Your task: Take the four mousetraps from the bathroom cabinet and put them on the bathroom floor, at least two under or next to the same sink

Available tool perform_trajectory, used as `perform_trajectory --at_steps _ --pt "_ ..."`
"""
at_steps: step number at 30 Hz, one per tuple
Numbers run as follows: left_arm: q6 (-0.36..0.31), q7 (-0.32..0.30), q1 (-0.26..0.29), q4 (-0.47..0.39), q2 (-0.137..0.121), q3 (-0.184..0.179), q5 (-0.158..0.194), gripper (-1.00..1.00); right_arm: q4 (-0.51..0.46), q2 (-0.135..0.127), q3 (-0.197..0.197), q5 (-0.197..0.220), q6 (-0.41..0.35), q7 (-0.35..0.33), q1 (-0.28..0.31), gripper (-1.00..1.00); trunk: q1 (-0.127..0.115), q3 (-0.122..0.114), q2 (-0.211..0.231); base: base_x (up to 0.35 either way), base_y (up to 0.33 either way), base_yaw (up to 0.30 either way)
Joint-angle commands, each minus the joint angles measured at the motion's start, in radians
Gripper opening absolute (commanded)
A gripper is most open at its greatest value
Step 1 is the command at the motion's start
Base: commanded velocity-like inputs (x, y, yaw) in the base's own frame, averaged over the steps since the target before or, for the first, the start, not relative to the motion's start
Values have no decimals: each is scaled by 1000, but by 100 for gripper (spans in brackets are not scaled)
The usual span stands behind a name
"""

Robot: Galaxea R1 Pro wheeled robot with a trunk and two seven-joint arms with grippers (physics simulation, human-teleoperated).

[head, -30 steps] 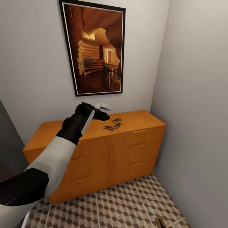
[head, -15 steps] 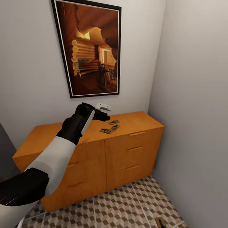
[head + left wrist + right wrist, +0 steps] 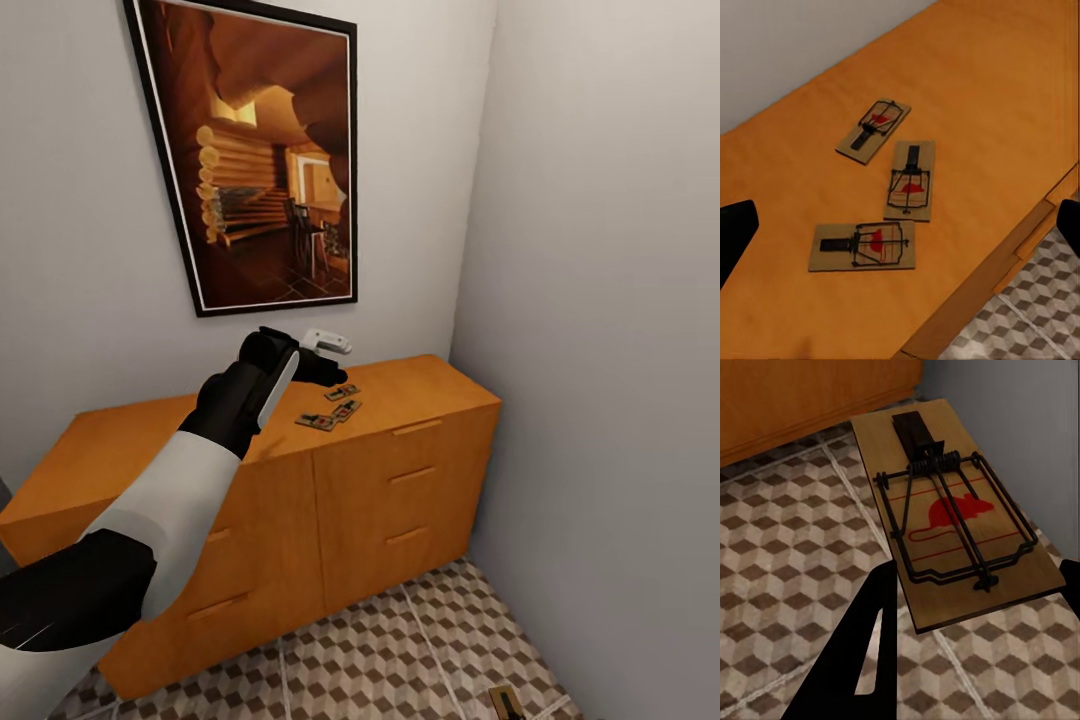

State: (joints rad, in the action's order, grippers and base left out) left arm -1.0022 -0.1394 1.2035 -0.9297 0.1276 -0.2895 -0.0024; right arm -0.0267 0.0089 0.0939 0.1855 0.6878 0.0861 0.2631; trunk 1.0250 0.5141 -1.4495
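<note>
Three mousetraps lie close together on the flat top of the orange-brown cabinet (image 3: 430,385): one (image 3: 342,392) nearest the wall, one (image 3: 347,409) in the middle, one (image 3: 316,422) toward the front edge. My left gripper (image 3: 335,360) hovers open just above and behind them. In the left wrist view the traps (image 3: 909,180) lie on the cabinet top (image 3: 1005,90) between the spread fingertips (image 3: 735,232). My right gripper (image 3: 971,607) is shut on a fourth mousetrap (image 3: 952,525), held flat and well above the cube-patterned bathroom floor (image 3: 780,547). That trap (image 3: 505,703) shows at the head view's lower right. The sink is out of view.
The cabinet stands in a corner, with a grey wall (image 3: 600,300) close on its right. A large framed picture (image 3: 250,170) hangs above it. Patterned floor (image 3: 400,660) runs in front of the drawers (image 3: 410,475). The cabinet's base (image 3: 795,397) lies near the held trap.
The whole head view has shifted, so the camera has turned. The left gripper now stands closer over the three mousetraps than before. Its fingers stay open.
</note>
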Motion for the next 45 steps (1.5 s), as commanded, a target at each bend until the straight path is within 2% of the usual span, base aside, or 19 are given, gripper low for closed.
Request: perform_trajectory --at_steps 1,18,21,23,25,26,28,29,32,34,37,45 --pt "-4 -3 1 3 0 0 -1 100 1 0 9 9 3 4 1 -100 0 0 -1 6 60 -119" --pt "-3 -4 2 13 -1 0 -1 100 1 0 9 9 2 4 1 -100 0 -9 -1 1 73 -117" --pt "-3 -22 1 13 -5 0 -1 100 1 0 9 9 2 4 1 -100 0 -11 -1 0 10 -112" --pt "-2 -66 1 11 -17 0 -1 100 1 0 9 9 2 4 1 -100 0 -12 -1 0 4 -110" --pt "0 -138 1 7 -37 1 -2 100 1 0 9 8 2 4 1 -100 0 -13 -1 0 2 -106" --pt "2 -196 1 6 -54 2 -4 100 1 0 9 8 2 4 1 -100 0 -13 -1 0 1 -103" --pt "4 -253 1 4 -74 2 -5 100 1 0 9 8 2 4 1 -100 0 -14 -1 0 1 -102" --pt "11 -307 1 1 -97 3 -6 100 1 0 9 8 2 3 1 -100 0 -15 -1 0 0 -98" --pt "46 -410 1 -2 -146 4 -6 100 1 0 9 8 2 4 1 -100 0 -16 -1 0 0 -93" --pt "63 -435 1 -2 -162 4 -7 100 1 0 9 8 2 4 1 -100 0 -17 -1 0 0 -88" --pt "95 -481 1 -3 -211 3 -5 100 1 1 9 8 2 4 1 -100 0 -18 -1 0 0 -81" --pt "105 -636 1 -2 -248 3 -10 100 1 0 9 8 2 3 1 -100 0 -21 -1 0 0 -71"
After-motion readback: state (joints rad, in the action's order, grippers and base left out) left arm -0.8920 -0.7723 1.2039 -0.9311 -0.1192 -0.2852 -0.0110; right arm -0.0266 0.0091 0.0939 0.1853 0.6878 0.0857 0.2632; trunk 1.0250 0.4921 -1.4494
